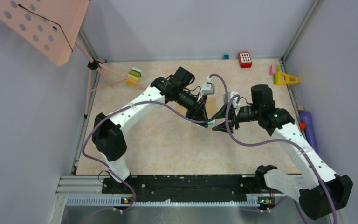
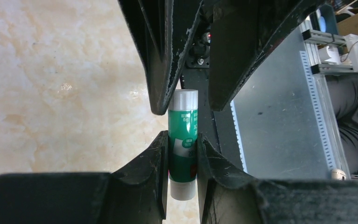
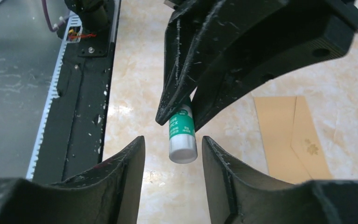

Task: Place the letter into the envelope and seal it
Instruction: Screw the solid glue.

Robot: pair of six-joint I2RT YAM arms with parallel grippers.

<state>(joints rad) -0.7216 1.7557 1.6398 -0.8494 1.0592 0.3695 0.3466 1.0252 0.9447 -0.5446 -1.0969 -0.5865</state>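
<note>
Closing the right gripper (image 3: 173, 142) squarely on the translucent white cap (image 3: 182, 150) looks like the step in hand, so that the green plastic glue stick (image 2: 182, 161) can be uncapped for sealing. To do it well, the fingers should meet the cap alone, short of the green barrel. They should then pull straight along the stick's axis while the other arm grips firmly, since a skewed pull could twist the stick out of the grasp.

Nearest the right wrist camera, that gripper's jaws are spread wide, one on each side of the cap end. Gaps show on both sides, and they touch nothing as far as that view tells. Just beyond, the left gripper (image 2: 182, 136) is pinched tight on the barrel, holding the stick in the air above the marbled beige table top (image 3: 135, 93). Farther off, the tan-brown kraft paper envelope (image 3: 284, 135) lies flat on the table, beyond the grippers and untouched by either. Whether the letter is inside it I cannot tell.
</note>
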